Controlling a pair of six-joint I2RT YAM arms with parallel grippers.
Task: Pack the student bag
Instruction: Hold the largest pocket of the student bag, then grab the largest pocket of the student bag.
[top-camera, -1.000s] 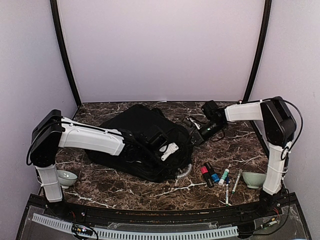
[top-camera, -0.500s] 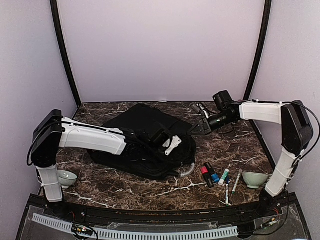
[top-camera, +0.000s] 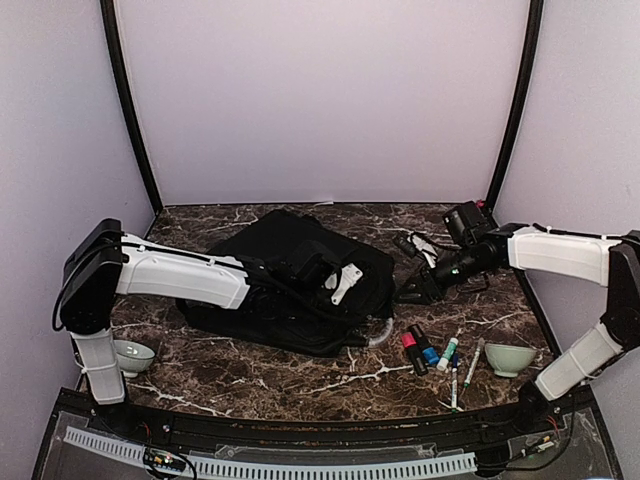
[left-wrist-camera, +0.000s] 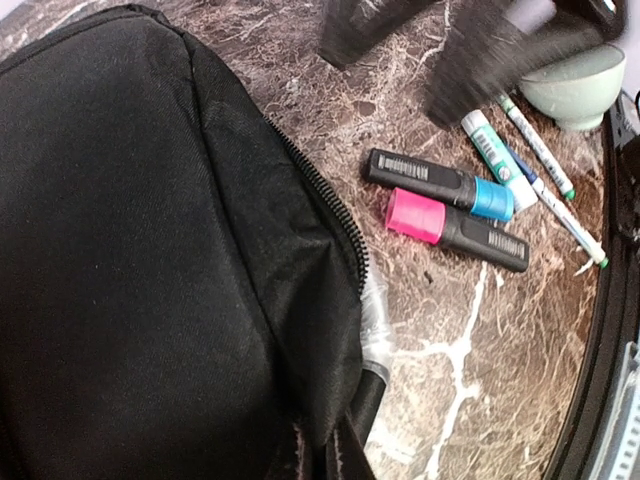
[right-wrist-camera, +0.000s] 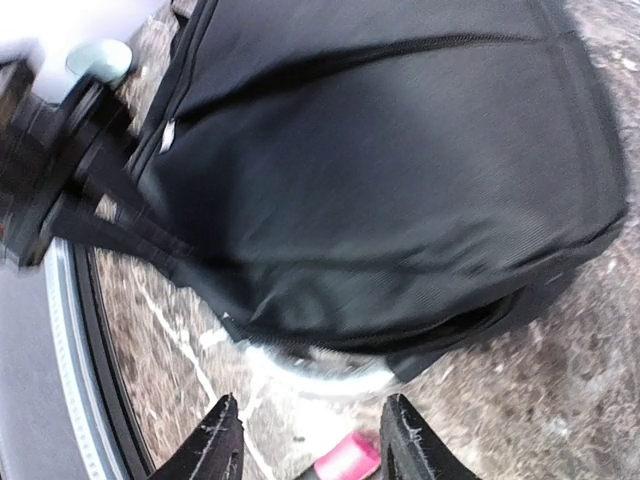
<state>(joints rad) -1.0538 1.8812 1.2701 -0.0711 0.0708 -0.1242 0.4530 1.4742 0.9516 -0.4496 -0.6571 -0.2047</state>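
The student bag (top-camera: 285, 275), a big black backpack, lies flat in the middle of the table. My left gripper (top-camera: 347, 287) is shut on a fold of its fabric near the zipper edge; the left wrist view shows the cloth bunched at the gripper (left-wrist-camera: 326, 458). A clear plastic item (right-wrist-camera: 320, 365) pokes out of the bag (right-wrist-camera: 380, 170) at its opening. Just right of the bag, my right gripper (top-camera: 415, 291) hovers open, and between its fingers (right-wrist-camera: 310, 445) there is only table and a pink marker cap.
A pink-capped marker (left-wrist-camera: 455, 228), a blue-capped marker (left-wrist-camera: 440, 185), a green-and-white stick (left-wrist-camera: 497, 160) and thin pens (top-camera: 462, 365) lie right of the bag. Pale green bowls sit at the near right (top-camera: 508, 358) and near left (top-camera: 132, 355).
My left gripper has closed on the bag's fabric. My right gripper has opened, letting go of the bag's edge, and drawn up and to the right. The bag now lies flatter.
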